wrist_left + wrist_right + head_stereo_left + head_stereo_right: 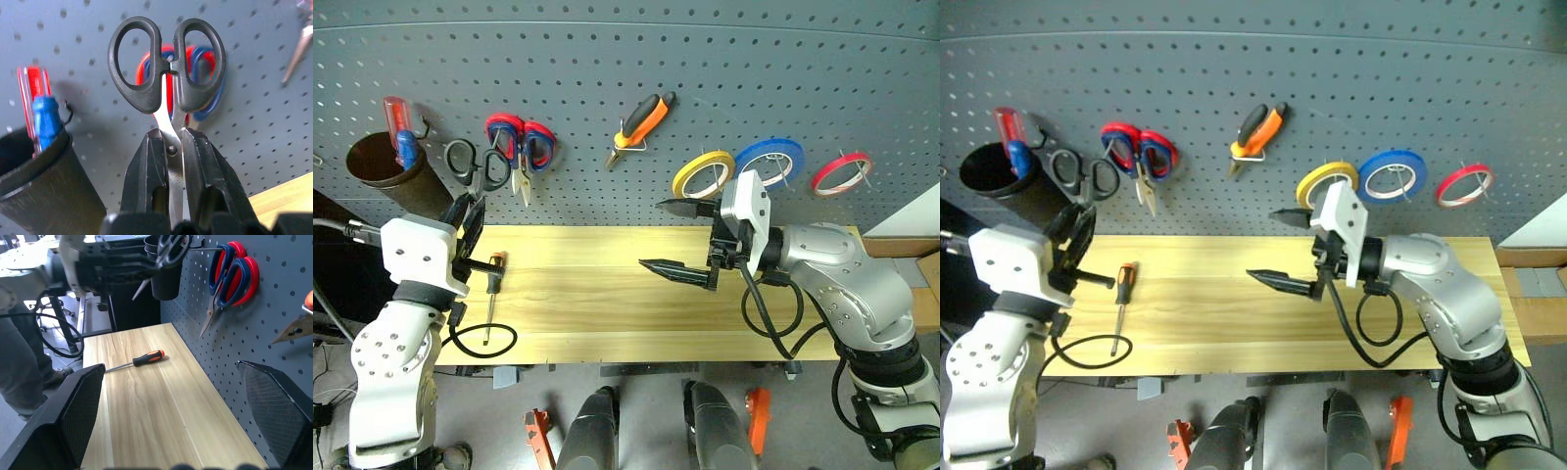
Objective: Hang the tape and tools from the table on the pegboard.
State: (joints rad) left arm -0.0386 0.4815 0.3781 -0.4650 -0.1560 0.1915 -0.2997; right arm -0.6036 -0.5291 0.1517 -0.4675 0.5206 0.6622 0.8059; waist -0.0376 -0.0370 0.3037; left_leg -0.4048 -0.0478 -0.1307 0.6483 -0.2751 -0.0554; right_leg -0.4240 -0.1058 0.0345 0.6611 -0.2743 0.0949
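Note:
My left gripper [171, 136] is shut on the blades of the black-handled scissors [475, 164], holding them handles-up in front of the pegboard [607, 59], just left of the red-and-blue scissors. The orange-and-black screwdriver [493, 284] lies on the left part of the wooden table [597, 313]. The orange-and-black pliers [641, 122] and the yellow tape [703, 173] hang on pegboard hooks. Over the middle of the table, my right gripper [653, 235] points left and stands open, with nothing between its fingers.
The red-and-blue scissors [521, 142], a blue tape roll [770, 162] and a red tape roll [842, 172] hang on the board. A dark cup [386, 171] at far left holds a red-and-blue screwdriver [399, 127]. A black cable [484, 341] loops over the table's front left.

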